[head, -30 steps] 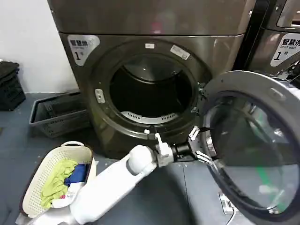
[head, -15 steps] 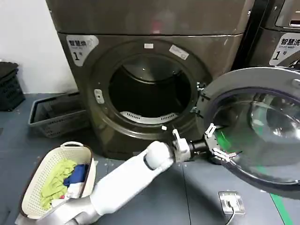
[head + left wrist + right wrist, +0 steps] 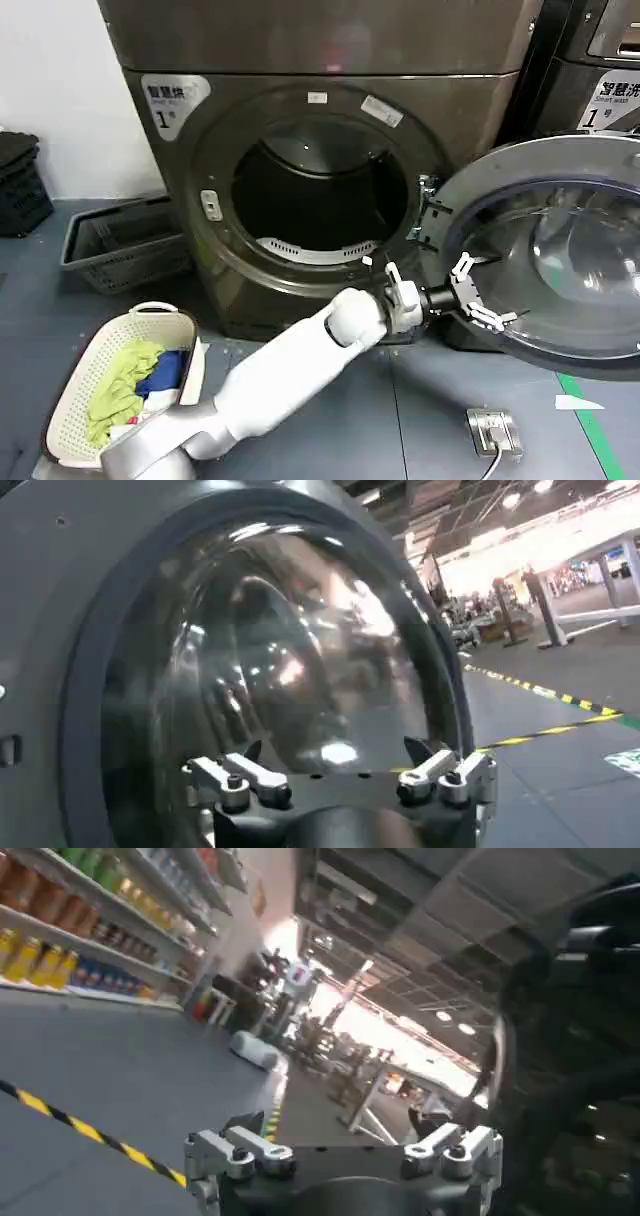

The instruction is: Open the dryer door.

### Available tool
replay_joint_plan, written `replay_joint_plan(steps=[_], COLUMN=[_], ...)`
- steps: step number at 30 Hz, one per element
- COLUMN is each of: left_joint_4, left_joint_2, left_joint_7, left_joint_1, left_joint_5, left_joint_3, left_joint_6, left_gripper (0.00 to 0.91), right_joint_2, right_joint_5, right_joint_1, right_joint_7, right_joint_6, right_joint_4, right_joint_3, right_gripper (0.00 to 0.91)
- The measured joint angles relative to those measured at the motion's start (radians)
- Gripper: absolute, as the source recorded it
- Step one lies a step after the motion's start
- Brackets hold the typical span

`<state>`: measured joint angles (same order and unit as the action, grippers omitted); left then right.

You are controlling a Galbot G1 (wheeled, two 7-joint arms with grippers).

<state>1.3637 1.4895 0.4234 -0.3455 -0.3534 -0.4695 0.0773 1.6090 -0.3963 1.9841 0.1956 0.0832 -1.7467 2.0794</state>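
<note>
The dryer door [image 3: 560, 255] stands swung wide to the right of the dryer's round opening [image 3: 318, 190], its grey inner rim and domed glass facing outward. The left gripper [image 3: 482, 297] sits against the lower inner edge of the door, fingers [image 3: 235, 780] spread and gripping nothing, the glass right ahead of them. A laundry basket [image 3: 70, 400] of clothes lies well behind the gripper, beside the arm's base.

The right gripper [image 3: 340, 1148] is also spread, holding nothing.

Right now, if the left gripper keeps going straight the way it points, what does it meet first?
The left gripper, jaws open, points at the inner face of the swung-open dryer door. Going straight, it would likely meet the door's domed glass first; the gap looks small, but depth is unclear.
</note>
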Motion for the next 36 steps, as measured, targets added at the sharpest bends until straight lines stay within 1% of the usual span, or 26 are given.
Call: replay_joint_plan(steps=[6, 13, 15, 18, 21, 23, 25, 28, 33, 36], left_joint_4=[-0.017, -0.026, -0.018, 0.012, 0.088, 0.159, 0.238, 0.364, 0.587, 0.69], left_joint_2=[0.019, 0.024, 0.019, -0.002, -0.042, -0.084, -0.132, -0.219, -0.371, -0.459], left_joint_7=[-0.001, 0.0, 0.0, 0.0, -0.004, -0.015, -0.027, -0.07, -0.14, -0.175], left_joint_1=[0.008, 0.011, 0.004, -0.008, -0.03, -0.048, -0.071, -0.119, -0.232, -0.312], left_joint_5=[0.0, 0.0, -0.008, -0.047, -0.086, -0.089, -0.067, -0.064, -0.12, -0.177], left_joint_3=[-0.001, -0.001, -0.001, -0.009, -0.009, -0.003, 0.012, 0.045, 0.16, 0.261], left_joint_6=[0.0, 0.0, -0.014, -0.058, -0.109, -0.152, -0.203, -0.311, -0.477, -0.547], left_gripper=[0.907, 0.907, 0.907, 0.907, 0.907, 0.907, 0.907, 0.907, 0.907, 0.907], right_joint_2=[0.0, 0.0, 0.0, 0.0, 0.0, 0.0, 0.0, 0.0, 0.0, 0.0], right_joint_5=[0.01, 0.011, 0.012, 0.012, 0.012, 0.012, 0.013, 0.02, 0.017, 0.008], right_joint_1=[0.006, 0.008, 0.006, 0.004, 0.003, 0.002, 0.001, -0.002, -0.009, -0.009], right_joint_7=[-0.001, -0.002, -0.003, -0.004, -0.007, -0.007, -0.007, -0.006, 0.013, 0.022], right_joint_6=[-0.009, -0.016, -0.016, -0.013, -0.01, -0.009, -0.008, -0.002, 0.044, 0.075], right_joint_4=[0.041, 0.051, 0.048, 0.04, 0.037, 0.041, 0.048, 0.054, 0.041, 0.028], right_joint_3=[0.03, 0.039, 0.039, 0.039, 0.039, 0.039, 0.037, 0.029, 0.022, 0.014], right_gripper=[0.907, 0.907, 0.907, 0.907, 0.907, 0.907, 0.907, 0.907, 0.907, 0.907])
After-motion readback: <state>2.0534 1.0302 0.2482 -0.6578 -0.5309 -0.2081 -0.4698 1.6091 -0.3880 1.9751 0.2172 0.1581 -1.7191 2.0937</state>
